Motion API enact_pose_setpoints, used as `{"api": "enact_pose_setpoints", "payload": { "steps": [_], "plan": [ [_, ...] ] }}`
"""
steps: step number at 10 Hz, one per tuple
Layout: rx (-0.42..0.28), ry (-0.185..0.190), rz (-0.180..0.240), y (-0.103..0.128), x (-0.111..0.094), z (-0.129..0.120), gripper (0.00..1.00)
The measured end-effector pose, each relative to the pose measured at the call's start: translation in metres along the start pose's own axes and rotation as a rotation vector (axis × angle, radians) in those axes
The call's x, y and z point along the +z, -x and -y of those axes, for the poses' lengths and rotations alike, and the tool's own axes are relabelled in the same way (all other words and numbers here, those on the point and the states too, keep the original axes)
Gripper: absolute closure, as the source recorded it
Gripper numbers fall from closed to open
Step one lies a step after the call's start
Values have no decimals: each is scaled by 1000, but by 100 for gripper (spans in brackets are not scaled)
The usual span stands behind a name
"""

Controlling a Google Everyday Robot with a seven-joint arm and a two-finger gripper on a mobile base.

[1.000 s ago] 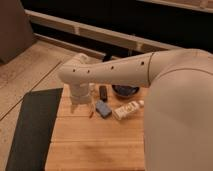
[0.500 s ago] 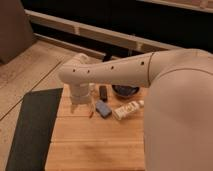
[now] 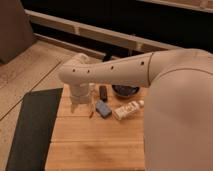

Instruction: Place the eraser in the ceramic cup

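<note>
The eraser [image 3: 103, 92] lies on the counter [image 3: 90, 145] just beside the gripper [image 3: 80, 103], on the bowl [image 3: 125, 91] side, its long axis pointing away from the camera, and the jaws are spread wide.

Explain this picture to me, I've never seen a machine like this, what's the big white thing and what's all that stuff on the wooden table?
The big cream shape is a robot arm, seen by the one camera from above. Its end bends down, and the gripper, its grasping hand, hangs over the picture's left part of the wooden table. On the table lie a small dark eraser, a blue block, a thin red object, a white tube and a dark bowl. A dark mat lies left of the table. The eraser lies free, not held. I cannot make out a cup; the arm may hide it.
</note>
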Motion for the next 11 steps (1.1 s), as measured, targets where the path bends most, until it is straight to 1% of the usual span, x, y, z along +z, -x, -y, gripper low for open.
{"api": "enact_pose_setpoints", "payload": {
  "steps": [1, 2, 3, 4, 5, 6, 9, 10, 11],
  "plan": [
    [6, 5, 48, 24, -1, 10, 35],
    [8, 15, 107, 52, -4, 25, 35],
    [1, 32, 153, 70, -8, 32, 35],
    [-17, 61, 214, 92, -16, 43, 35],
    [-27, 74, 245, 103, -21, 52, 35],
    [-31, 77, 266, 110, -23, 61, 35],
    [-38, 81, 262, 108, -23, 55, 35],
    [-40, 65, 260, 106, -21, 58, 35],
    [-43, 24, 258, 106, -13, 67, 35]
  ]
}}
